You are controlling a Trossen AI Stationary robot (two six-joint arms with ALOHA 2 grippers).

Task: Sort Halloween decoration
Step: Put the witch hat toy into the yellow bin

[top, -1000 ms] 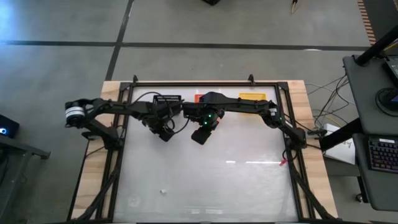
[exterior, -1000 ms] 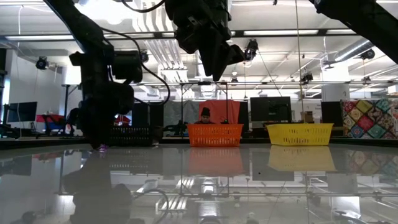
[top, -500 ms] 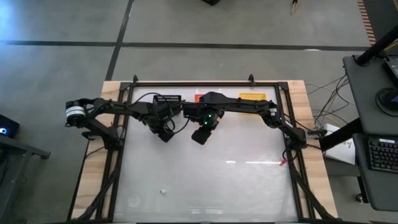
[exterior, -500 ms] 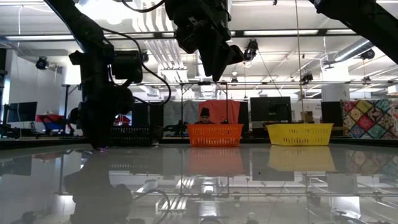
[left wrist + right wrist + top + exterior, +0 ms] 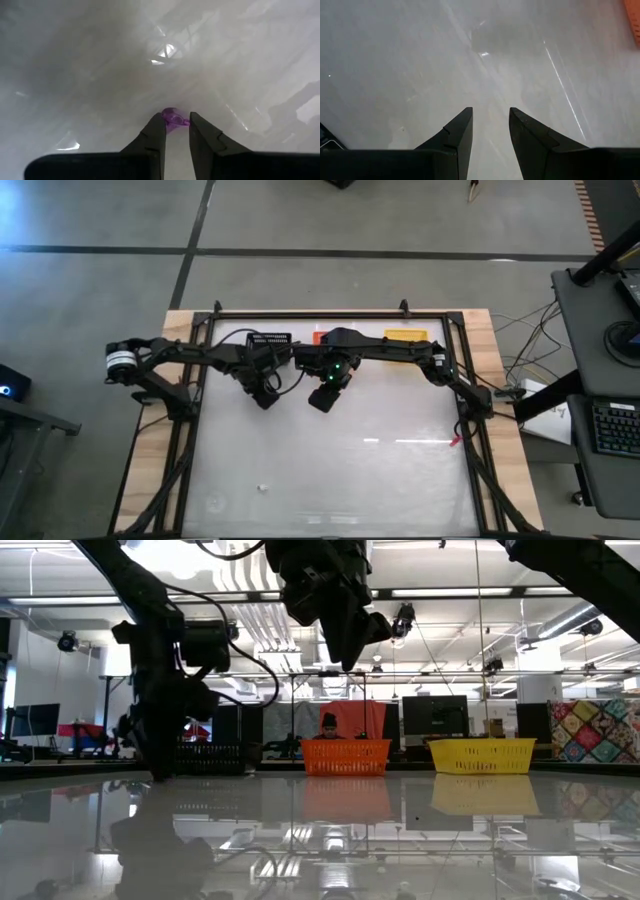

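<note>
- Purple trinket lies on the glossy table at the very tips of the left gripper, caught between its two fingers, which are drawn close and pinch it.
- Its bulk pokes out just past the tips, so the hold looks shallow; lifting straight up seems the safer move.
- Left gripper sits low at the table's far left, near the black basket.
- Right gripper hangs higher, jaws spread and empty, near the orange basket.

Overhead, table-level, two wrist cameras
</note>
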